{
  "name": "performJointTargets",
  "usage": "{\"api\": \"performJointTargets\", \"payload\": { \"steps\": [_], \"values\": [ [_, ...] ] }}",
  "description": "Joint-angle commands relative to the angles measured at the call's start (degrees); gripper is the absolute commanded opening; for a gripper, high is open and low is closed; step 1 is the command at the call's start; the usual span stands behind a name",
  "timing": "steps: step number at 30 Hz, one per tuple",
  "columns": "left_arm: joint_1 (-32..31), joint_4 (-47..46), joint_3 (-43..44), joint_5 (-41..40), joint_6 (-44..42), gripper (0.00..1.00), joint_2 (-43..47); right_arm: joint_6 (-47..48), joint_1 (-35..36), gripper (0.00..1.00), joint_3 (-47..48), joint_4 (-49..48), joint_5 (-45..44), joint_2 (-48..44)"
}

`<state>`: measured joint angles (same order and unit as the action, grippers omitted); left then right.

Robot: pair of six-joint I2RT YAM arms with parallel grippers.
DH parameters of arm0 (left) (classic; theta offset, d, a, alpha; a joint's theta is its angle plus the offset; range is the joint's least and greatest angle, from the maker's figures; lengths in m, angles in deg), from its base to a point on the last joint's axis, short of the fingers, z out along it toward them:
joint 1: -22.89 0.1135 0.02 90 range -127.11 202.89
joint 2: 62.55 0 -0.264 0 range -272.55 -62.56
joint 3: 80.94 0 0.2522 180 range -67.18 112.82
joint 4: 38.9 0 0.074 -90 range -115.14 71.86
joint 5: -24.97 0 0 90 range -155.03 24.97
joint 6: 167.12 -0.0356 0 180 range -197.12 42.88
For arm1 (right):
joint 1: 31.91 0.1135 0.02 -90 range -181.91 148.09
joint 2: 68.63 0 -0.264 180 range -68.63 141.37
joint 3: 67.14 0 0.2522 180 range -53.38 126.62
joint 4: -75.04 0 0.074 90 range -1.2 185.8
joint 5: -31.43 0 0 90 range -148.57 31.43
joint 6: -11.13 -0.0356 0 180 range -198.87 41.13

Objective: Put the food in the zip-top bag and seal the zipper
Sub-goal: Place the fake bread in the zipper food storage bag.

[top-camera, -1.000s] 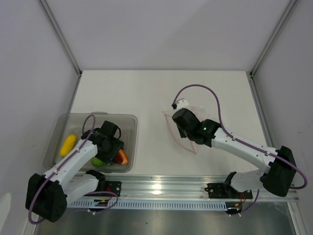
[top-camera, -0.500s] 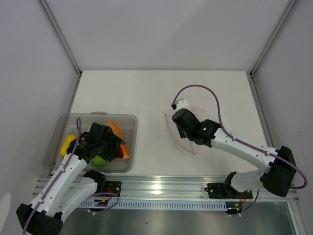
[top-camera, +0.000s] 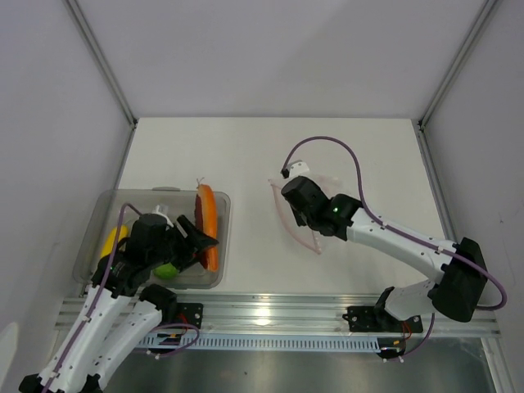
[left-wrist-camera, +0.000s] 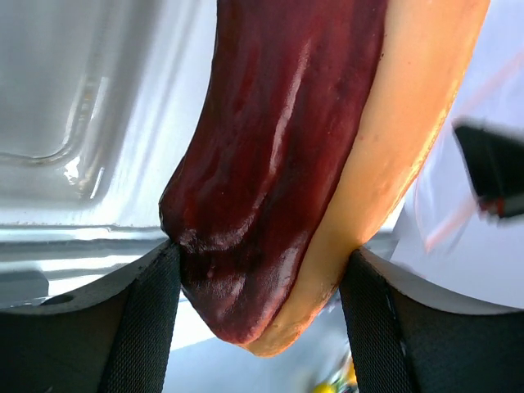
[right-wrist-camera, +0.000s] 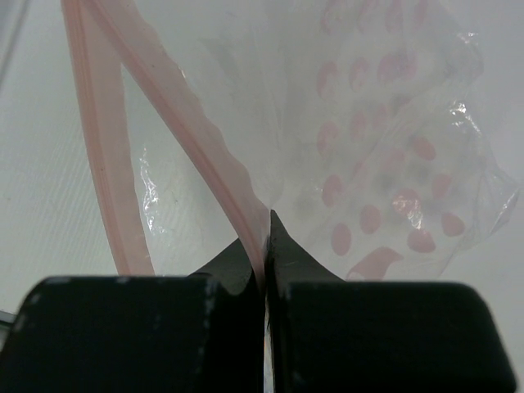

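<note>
From overhead we are seeing the grey bin (top-camera: 105, 199) sitting on the white surface (top-camera: 246, 155). A yellow piece (top-camera: 111, 239) is lying at the bin's left side and a lime-green fruit (top-camera: 166, 268) is lying by its near wall. Over the bin's right half the left claw (top-camera: 195, 237) is clamping the curved slice (top-camera: 206, 214), which is standing up along the bin's right wall.

The left wrist view is adding what the overhead view cannot. Two dark fingers (left-wrist-camera: 139, 319) are pressing the slice from both sides near its lower tip. It is showing a glossy dark-red face with a pale orange band down one edge.

Well to the right of the bin, the right claw (top-camera: 301, 211) is covering much of the zip-top bag (top-camera: 293, 231), and only the pinkish zipper (top-camera: 281, 214) is standing out clearly from above. The right wrist view is filling this in: the claw's tips are pinched together on the zipper strip where the bag's mouth is parting. The clear, crinkled film is spreading beyond them with its pink dots (right-wrist-camera: 385, 147).
</note>
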<state>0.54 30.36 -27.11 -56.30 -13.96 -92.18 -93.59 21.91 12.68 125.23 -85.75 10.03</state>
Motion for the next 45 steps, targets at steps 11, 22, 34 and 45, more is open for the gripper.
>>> {"api": "performJointTargets", "payload": {
  "steps": [11, 22, 34, 45],
  "values": [
    [-23.7, 0.9, 13.8, -5.1, -16.4, 0.01, -8.8, 2.8, -1.4, 0.00, 5.8, 2.8, -2.0, 3.5],
    [-44.1, -0.1, 16.6, -19.8, -19.5, 0.01, -18.8, 1.6, -1.4, 0.00, 7.4, 6.5, 1.2, 5.5],
    [-52.9, 1.8, 19.7, -30.1, -18.4, 0.01, -26.2, 2.4, -1.6, 0.00, 6.4, 8.0, 10.6, 3.6],
    [-54.8, 3.8, 24.1, -31.1, -19.9, 0.00, -34.7, 1.8, -0.6, 0.00, 5.4, 7.1, 14.2, 1.6]
  ]
}}
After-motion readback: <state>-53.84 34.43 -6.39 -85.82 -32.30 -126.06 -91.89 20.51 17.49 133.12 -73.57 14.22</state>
